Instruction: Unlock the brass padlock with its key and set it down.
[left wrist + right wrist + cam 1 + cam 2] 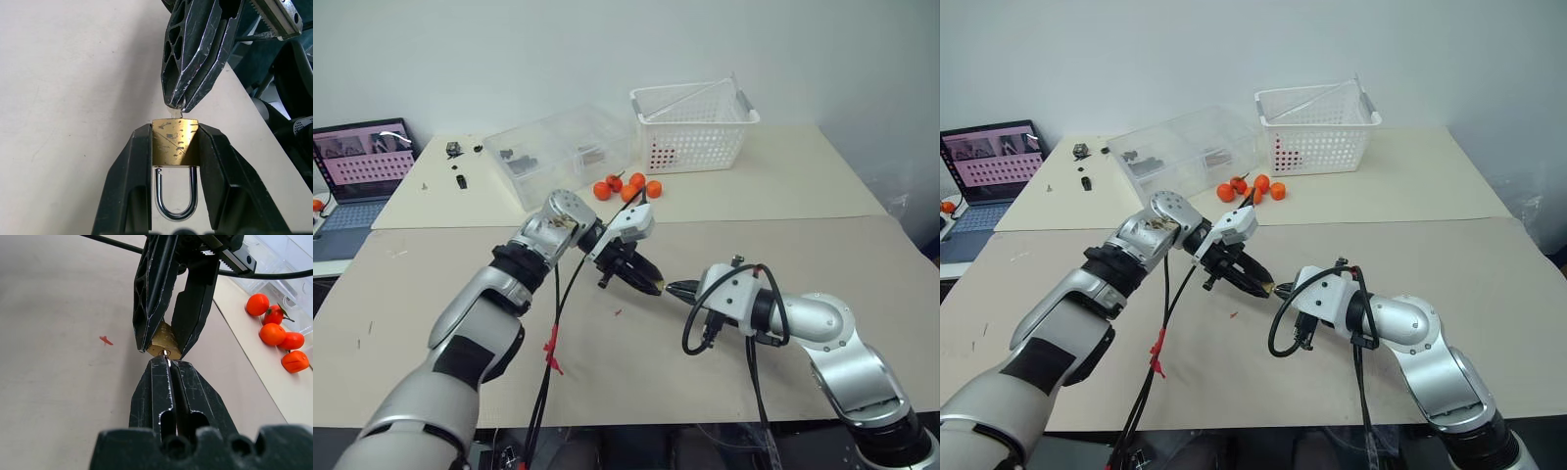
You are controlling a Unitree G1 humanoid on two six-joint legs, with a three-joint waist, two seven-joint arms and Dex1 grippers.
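Left tool (pixel 175 147) has the padlock (pixel 174 142) clamped by its sides, up off the counter (pixel 822 264). Right tool (pixel 167 363) is pinched tight on the key, tip at the keyhole. Shackle looks open, so turning is done and setting down is left.

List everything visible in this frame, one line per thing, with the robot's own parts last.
brass padlock: one, golden with silvery shackle, clamped in the left gripper.
key: one, silvery, only its tip shows, at the padlock's base.
fruits: about five, orange-red, by the clear box.
clear box: one, transparent, far table.
basket: one, white, beside the box.
laptop: one, dark, far left.
left gripper: black.
right gripper: black, shut on the key.
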